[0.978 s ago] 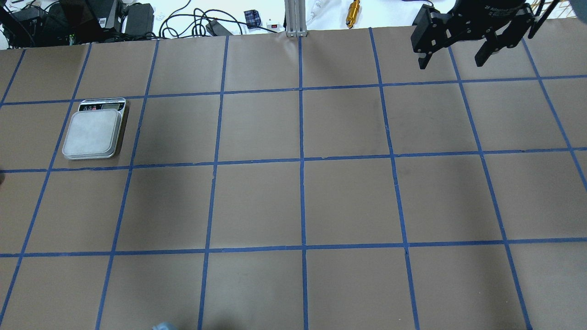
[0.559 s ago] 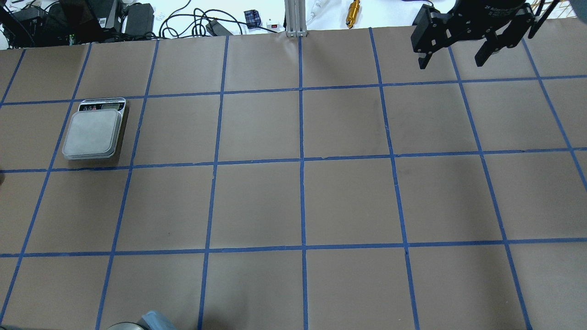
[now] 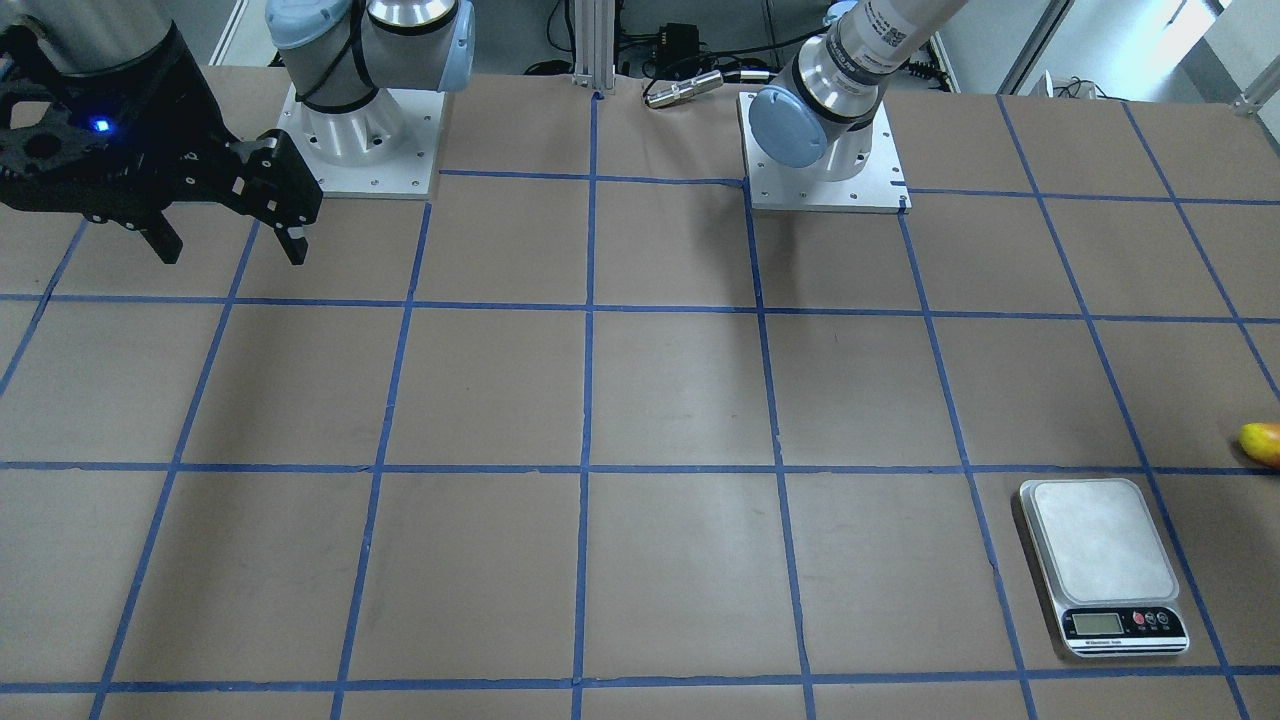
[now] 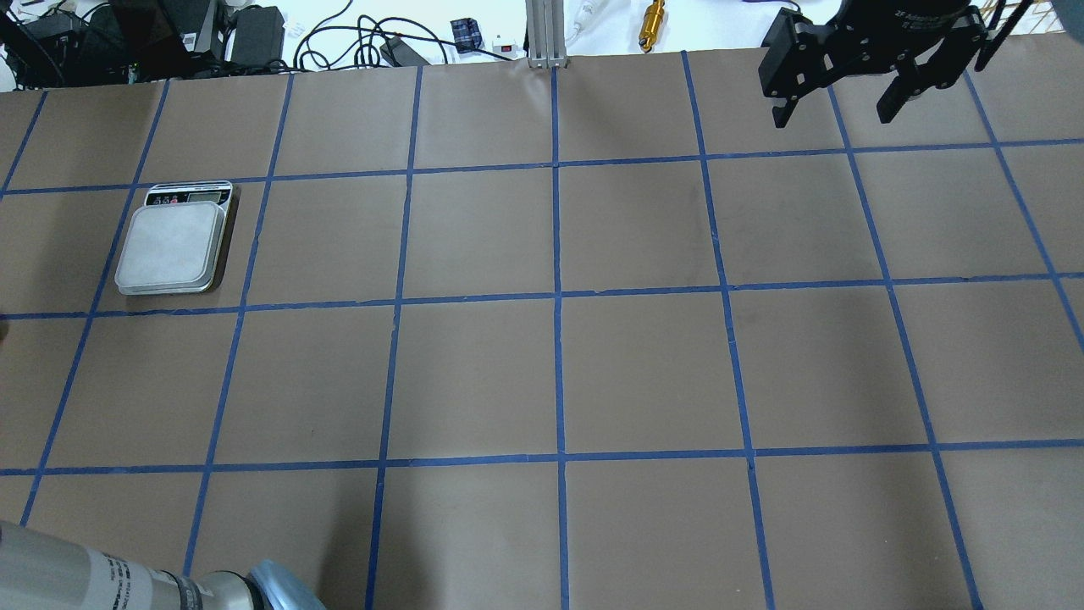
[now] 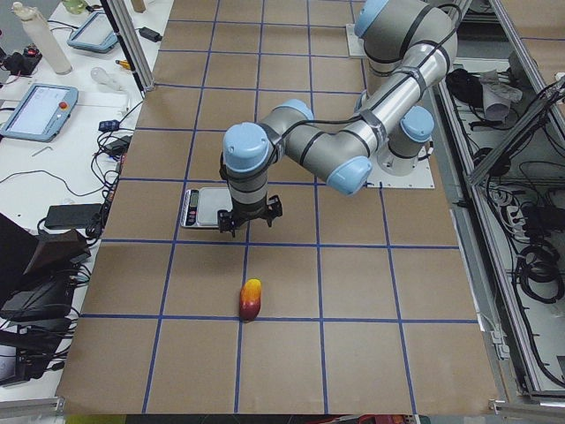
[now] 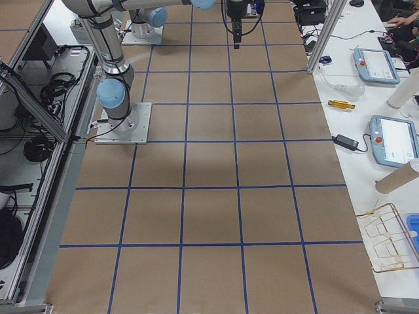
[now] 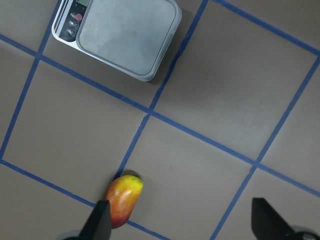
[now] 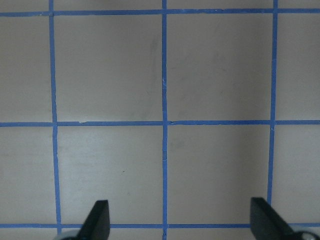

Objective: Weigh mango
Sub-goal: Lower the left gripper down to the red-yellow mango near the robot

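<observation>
The mango (image 7: 123, 200), yellow at one end and red-orange at the other, lies on the brown table; it also shows in the exterior left view (image 5: 251, 299) and at the front-facing view's right edge (image 3: 1262, 443). The silver scale (image 7: 125, 37) stands bare nearby (image 4: 174, 241) (image 3: 1100, 555). My left gripper (image 7: 182, 222) (image 5: 250, 221) is open and empty, held above the table between the scale and the mango. My right gripper (image 4: 832, 117) is open and empty, high over the far right of the table (image 3: 232, 250).
The table is brown paper with a grid of blue tape (image 4: 557, 296). Cables, a gold part (image 4: 652, 24) and a metal post (image 4: 546, 34) lie past the far edge. My left arm's link (image 4: 127, 585) juts in at the bottom left.
My left arm's link has come further into the overhead view at the bottom left. The right gripper and the scale have not moved.
</observation>
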Robot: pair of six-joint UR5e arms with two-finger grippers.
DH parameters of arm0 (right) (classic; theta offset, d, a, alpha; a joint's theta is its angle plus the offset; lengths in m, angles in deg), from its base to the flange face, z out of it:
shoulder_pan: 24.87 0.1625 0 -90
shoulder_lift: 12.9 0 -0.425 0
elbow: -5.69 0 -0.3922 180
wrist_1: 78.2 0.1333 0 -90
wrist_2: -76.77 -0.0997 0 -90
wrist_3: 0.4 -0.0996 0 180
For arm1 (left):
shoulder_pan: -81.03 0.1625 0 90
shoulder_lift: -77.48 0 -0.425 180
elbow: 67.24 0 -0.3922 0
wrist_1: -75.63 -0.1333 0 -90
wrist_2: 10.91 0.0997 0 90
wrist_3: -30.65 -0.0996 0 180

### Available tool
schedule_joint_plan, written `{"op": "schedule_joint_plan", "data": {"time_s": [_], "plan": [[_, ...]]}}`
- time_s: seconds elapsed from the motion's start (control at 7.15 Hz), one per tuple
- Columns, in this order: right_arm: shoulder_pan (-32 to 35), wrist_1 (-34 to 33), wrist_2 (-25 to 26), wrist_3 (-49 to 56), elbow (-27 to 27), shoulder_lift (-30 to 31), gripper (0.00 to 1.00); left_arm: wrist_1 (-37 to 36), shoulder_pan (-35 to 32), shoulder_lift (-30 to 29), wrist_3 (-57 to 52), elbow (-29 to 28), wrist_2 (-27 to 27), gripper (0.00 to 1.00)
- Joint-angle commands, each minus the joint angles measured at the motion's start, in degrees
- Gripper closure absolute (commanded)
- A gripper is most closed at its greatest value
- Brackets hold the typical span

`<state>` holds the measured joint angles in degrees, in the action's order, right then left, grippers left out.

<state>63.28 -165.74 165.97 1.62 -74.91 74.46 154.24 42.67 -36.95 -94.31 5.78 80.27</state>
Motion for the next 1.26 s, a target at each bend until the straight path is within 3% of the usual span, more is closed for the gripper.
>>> {"op": "schedule_joint_plan", "data": {"time_s": [0.0, 0.56, 1.12], "plan": [[0.00, 0.00, 0.00, 0.00, 0.00, 0.00, 0.00, -6.08, 2.84, -7.62, -9.90, -0.87, 0.05, 0.00], [0.00, 0.00, 0.00, 0.00, 0.00, 0.00, 0.00, -8.73, 3.90, -15.72, -20.30, -3.59, 0.05, 0.00], [0.00, 0.00, 0.00, 0.00, 0.00, 0.00, 0.00, -11.81, 4.87, -20.21, -21.11, -2.89, -1.09, 0.00]]}}
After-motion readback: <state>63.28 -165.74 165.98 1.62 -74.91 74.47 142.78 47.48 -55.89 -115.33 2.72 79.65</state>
